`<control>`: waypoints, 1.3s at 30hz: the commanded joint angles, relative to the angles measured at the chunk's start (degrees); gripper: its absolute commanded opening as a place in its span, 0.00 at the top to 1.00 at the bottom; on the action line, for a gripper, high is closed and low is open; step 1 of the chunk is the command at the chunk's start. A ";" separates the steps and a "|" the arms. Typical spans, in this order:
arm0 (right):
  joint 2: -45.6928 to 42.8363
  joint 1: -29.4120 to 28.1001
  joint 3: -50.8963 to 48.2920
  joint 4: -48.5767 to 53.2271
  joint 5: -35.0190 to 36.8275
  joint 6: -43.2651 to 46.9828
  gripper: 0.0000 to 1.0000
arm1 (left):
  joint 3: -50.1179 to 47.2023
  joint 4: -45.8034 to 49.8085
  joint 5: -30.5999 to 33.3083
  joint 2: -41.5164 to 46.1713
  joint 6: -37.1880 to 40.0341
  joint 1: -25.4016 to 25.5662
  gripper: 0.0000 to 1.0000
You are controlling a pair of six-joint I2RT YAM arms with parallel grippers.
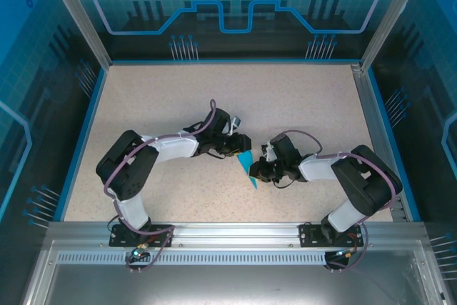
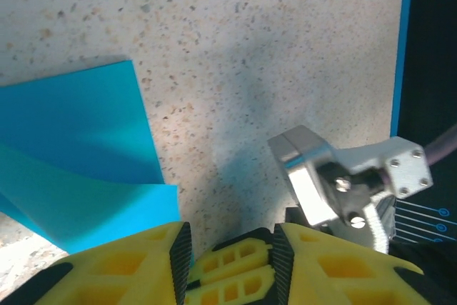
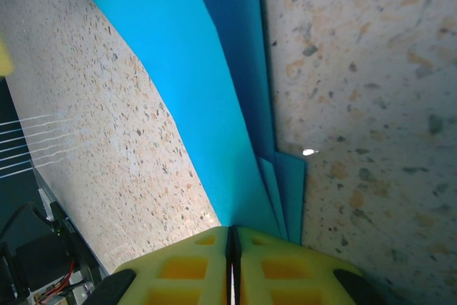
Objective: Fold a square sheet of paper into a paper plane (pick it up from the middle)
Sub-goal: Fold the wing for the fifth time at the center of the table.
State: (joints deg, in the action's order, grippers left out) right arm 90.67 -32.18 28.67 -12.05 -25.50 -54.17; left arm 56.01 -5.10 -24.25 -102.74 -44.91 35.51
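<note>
Where the right gripper (image 3: 232, 248) closes, its two yellow fingers (image 3: 178, 269) are pressed together, and the near end of the paper plane (image 3: 214, 83) is pinched in the seam between them. From that grip, the cyan paper runs up and to the left across the wrist view as a long, narrow strip. Several folded layers show stepped edges just beside the fingertips. One long edge lies against the speckled beige table (image 3: 357, 69), while the other rises slightly above it.

In the overhead view, the right gripper (image 1: 258, 169) touches the plane (image 1: 248, 167) from the right. The plane appears as a slim pointed triangle with its tip toward the arm bases, near the middle of the table (image 1: 214, 91).

The left gripper (image 2: 232, 244) has its jaws spread. Its black pads (image 2: 182, 255) stand apart and nothing lies between them. The folded paper (image 2: 71, 141) lies to the left of the left finger (image 2: 121, 269), with one corner just beside it. Whether paper and finger touch cannot be told.

To the right of this gripper is a silver metal bracket (image 2: 307, 169) fitted with screws, and beyond it a blue strip (image 2: 400, 48) edges the table. Seen from overhead, the left gripper (image 1: 232, 149) sits just above and to the left of the plane.
</note>
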 commanded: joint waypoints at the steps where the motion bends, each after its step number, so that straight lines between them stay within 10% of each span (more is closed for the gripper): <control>1: 3.51 0.12 -1.93 8.71 3.05 1.10 0.88 | -0.64 -2.77 -0.37 -2.00 -0.84 -0.08 0.61; 39: 3.90 0.06 -3.26 8.80 2.56 1.22 0.89 | -3.01 -7.93 2.59 -7.58 1.16 -0.60 0.58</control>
State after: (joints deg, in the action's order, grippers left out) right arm 91.02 -31.83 28.60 -12.12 -26.17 -54.17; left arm 51.55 -14.98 -24.08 -108.18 -46.35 35.53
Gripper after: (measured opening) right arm 0.110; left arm 0.425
